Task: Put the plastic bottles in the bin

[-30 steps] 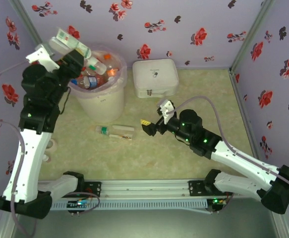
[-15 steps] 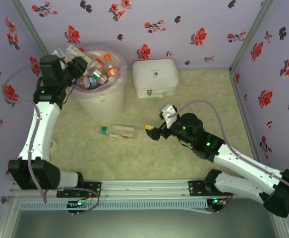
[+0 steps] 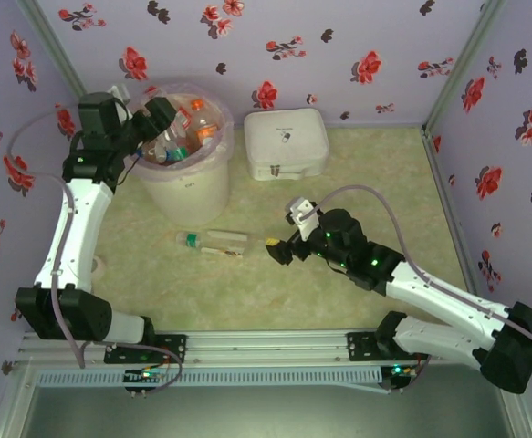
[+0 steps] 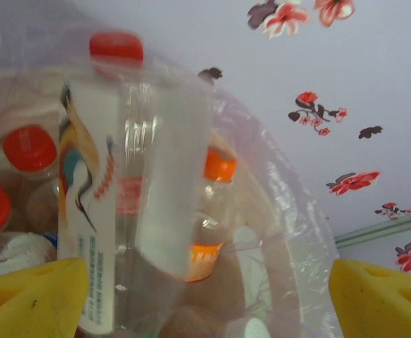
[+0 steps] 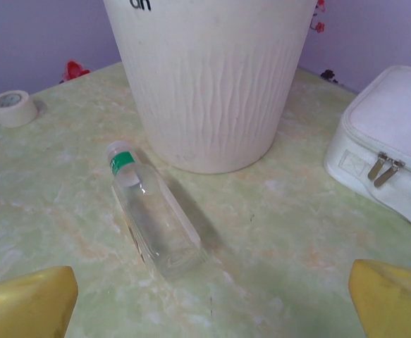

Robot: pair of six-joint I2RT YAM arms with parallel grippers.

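The bin stands at the back left, lined with a pinkish bag and holding several plastic bottles. My left gripper hangs open over its left rim. In the left wrist view a green-capped bottle with a white label lies in the bin between the wide-apart yellow fingertips of the left gripper, free of the right one. A green-capped clear bottle lies on the table in front of the bin. My right gripper is open just right of it, holding nothing.
A flat white zipped case sits right of the bin. A roll of tape lies on the table to the left. Flowered walls close in the back and both sides.
My left gripper came down over the bin and opened, letting go of the green-capped bottle. The right gripper came down beside the green-capped bottle on the table.
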